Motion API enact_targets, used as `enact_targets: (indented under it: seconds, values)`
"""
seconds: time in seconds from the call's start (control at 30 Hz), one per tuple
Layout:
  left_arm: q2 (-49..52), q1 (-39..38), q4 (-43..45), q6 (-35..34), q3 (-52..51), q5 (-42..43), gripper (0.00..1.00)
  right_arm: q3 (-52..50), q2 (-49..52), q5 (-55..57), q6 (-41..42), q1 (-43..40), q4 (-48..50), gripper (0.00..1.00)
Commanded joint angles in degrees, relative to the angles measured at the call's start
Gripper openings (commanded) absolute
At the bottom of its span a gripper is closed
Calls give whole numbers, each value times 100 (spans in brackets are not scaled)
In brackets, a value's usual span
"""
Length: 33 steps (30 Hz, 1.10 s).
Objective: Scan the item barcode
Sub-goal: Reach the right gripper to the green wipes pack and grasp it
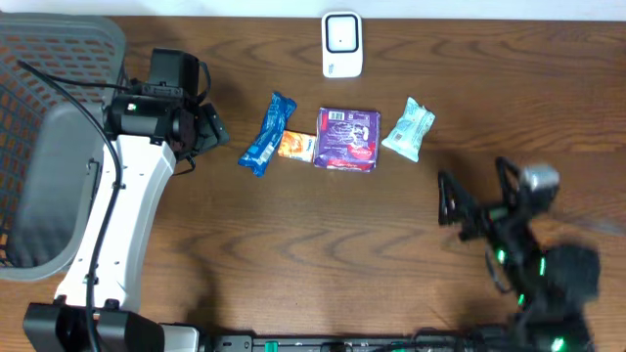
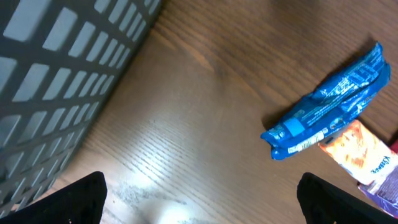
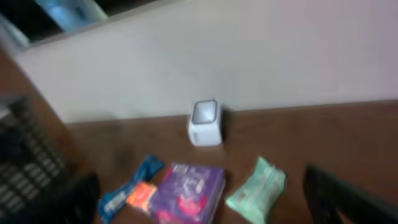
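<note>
blue wrapper (image 1: 267, 134), orange packet (image 1: 296, 146), purple pack (image 1: 347, 139) and mint pouch (image 1: 409, 128) lie near white scanner (image 1: 342, 44).

Scanner (image 1: 342, 44) stands behind the packet row (image 1: 347, 139) (basket (image 1: 22, 117) at left).

A mock shop checkout is sitting on a desk (image 1: 293, 244): scanner (image 1: 342, 44) standing at its far edge, basket (image 1: 59, 39) at its left edge.

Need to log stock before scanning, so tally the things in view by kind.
Packets: 4: blue packet, orange packet, purple packet, green packet
Scanner: 1
Basket: 1
Total: 6
</note>
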Motion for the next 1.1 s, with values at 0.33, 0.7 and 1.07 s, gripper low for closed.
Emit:
enact_targets:
  seconds: [0.33, 0.7, 1.07]
  values:
    - [-31, 2, -33, -31, -22, -111, 98, 4905, 6006, -1445, -1285, -33, -4363, 99]
    - [-31, 2, -33, -31, -22, -111, 98, 4905, 7803, -1453, 142, -741, -3314, 96]
    - [-31, 2, -33, -31, -22, -111, 98, 4905, 9326, -3418, -278, -1049, -2367, 64]
